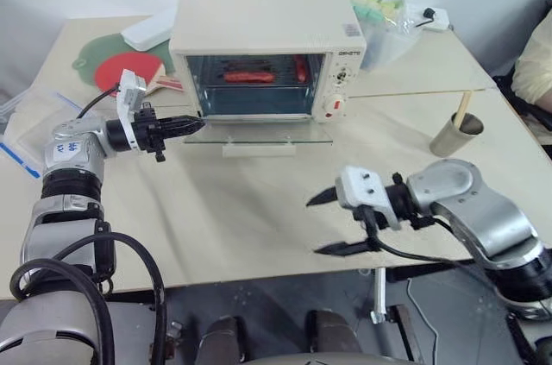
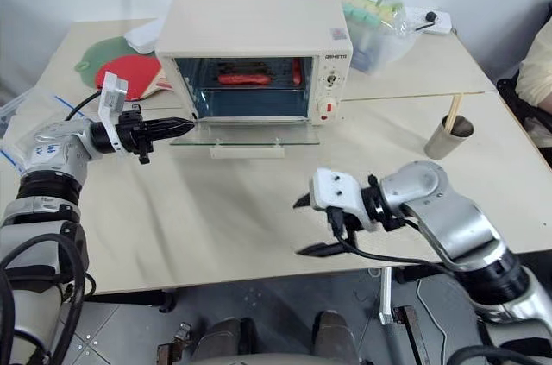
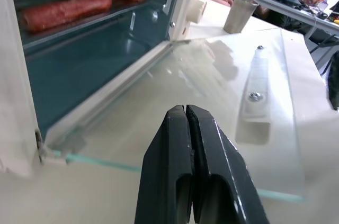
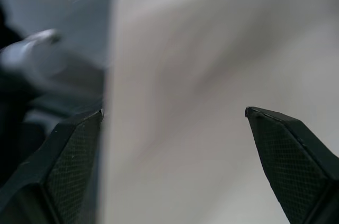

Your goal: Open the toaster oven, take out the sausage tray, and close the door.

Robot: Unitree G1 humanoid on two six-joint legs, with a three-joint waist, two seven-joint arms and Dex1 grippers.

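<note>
The cream-white toaster oven (image 1: 267,33) stands at the back of the table. Its glass door (image 1: 259,134) is only partway down, handle (image 1: 259,150) toward me. Inside, two red sausages (image 1: 250,77) lie on the sausage tray (image 3: 79,21), of which just the front edge shows. My left gripper (image 1: 200,123) is shut and empty, its tip level and just off the door's left corner; in the left wrist view its tip (image 3: 185,112) hovers over the glass. My right gripper (image 1: 321,223) hangs open and empty over the table's front edge, well short of the oven.
A metal cup (image 1: 455,134) with a stick stands at the right. Red and green paddles (image 1: 121,67) lie left of the oven, and a plastic bag of green items (image 1: 375,7) sits behind it. A person's sleeve (image 1: 536,63) shows at the far right.
</note>
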